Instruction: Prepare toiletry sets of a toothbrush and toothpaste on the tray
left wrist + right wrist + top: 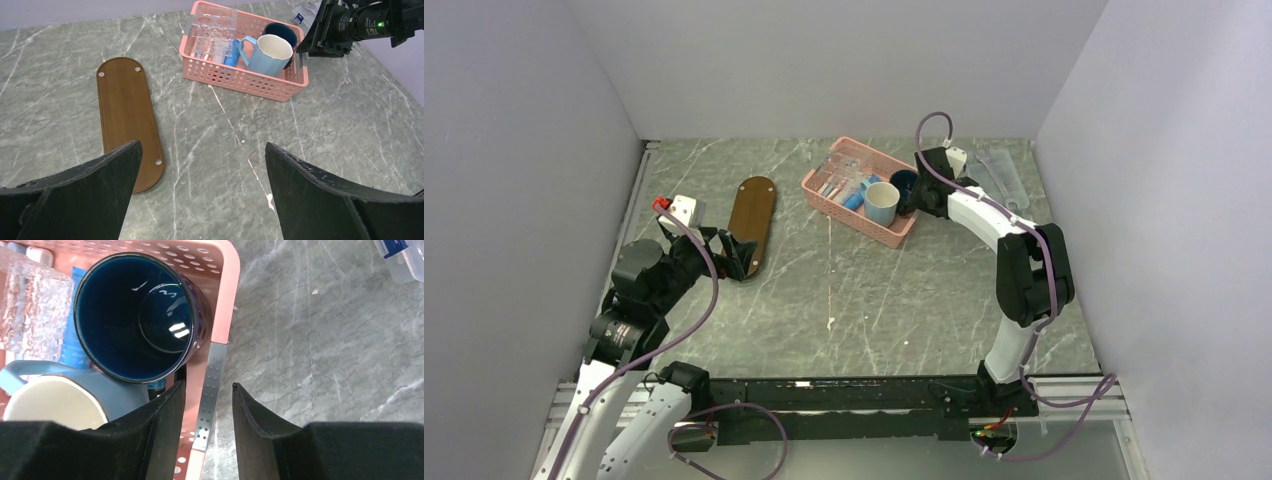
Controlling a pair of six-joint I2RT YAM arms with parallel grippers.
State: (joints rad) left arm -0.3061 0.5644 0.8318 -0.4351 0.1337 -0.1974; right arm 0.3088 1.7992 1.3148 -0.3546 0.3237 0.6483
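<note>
Over the middle of the right end wall of the pink slotted plastic basket (226, 300): right fingers (160, 435) narrowly parted, holding nothing. Straddle the basket's wall, one inside, one outside, seemingly without pinching it.

Just past the inside finger: glossy dark blue mug (135, 315), mouth up, touching a pale blue mug with a white inside (50, 400).

Left of these fingers, behind the dark mug: small blue squeeze tube of toothpaste (75, 305), long axis running roughly away from the fingers, mostly covered by the mug and a clear bumpy plastic piece (25, 305). Looks like a right-arm job, that arm being far nearer.

No toothbrush to make out; possibly under the bumpy plastic.

Left fingers (90, 190) spread wide, empty, above the near end of the flat dark brown wooden tray (127, 110). Tray bare, lengthwise away from the left arm, well apart from the basket on the grey marbled tabletop (350, 150).

Clear plastic box (405, 260) cut off at the frame corner.
</note>
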